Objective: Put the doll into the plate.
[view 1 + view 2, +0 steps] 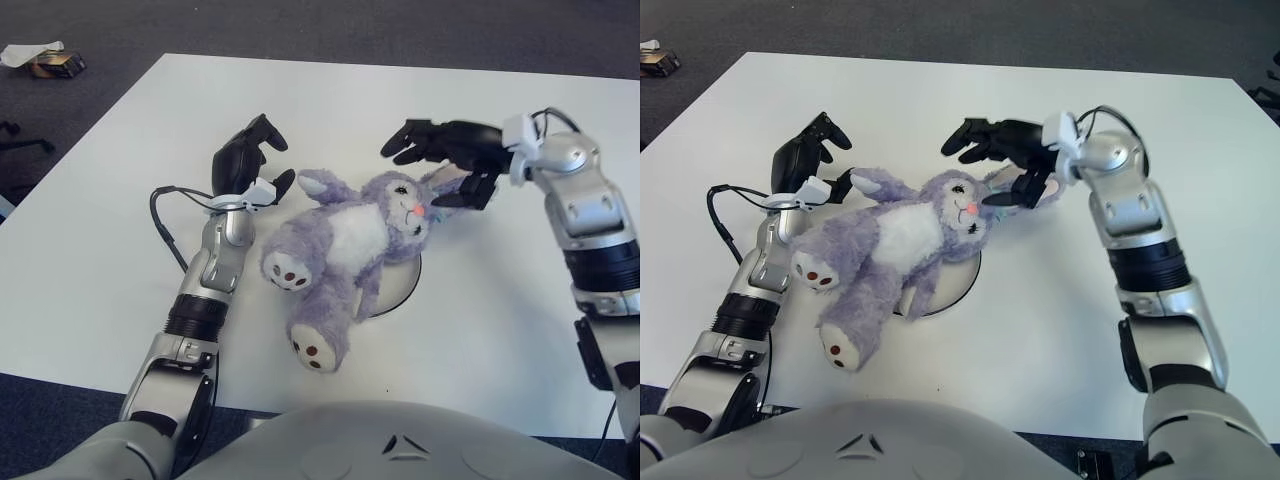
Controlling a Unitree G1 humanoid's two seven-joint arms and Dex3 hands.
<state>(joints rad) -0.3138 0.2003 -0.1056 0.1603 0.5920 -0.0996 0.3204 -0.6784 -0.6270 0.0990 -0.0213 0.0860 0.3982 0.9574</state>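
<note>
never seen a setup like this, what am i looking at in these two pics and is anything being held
Both pictures come from a camera pair on a humanoid robot's head, looking down at a white table; they show one scene from slightly shifted spots. The silver arms are the robot's own, each ending in a black hand. A purple plush doll lies on its back, its upper body over a white plate, its legs hanging past the rim onto the table. The right hand hovers just above the doll's head, fingers spread, gripping nothing. The left hand shows beside the doll's front paw, on its left, also holding nothing.
</note>
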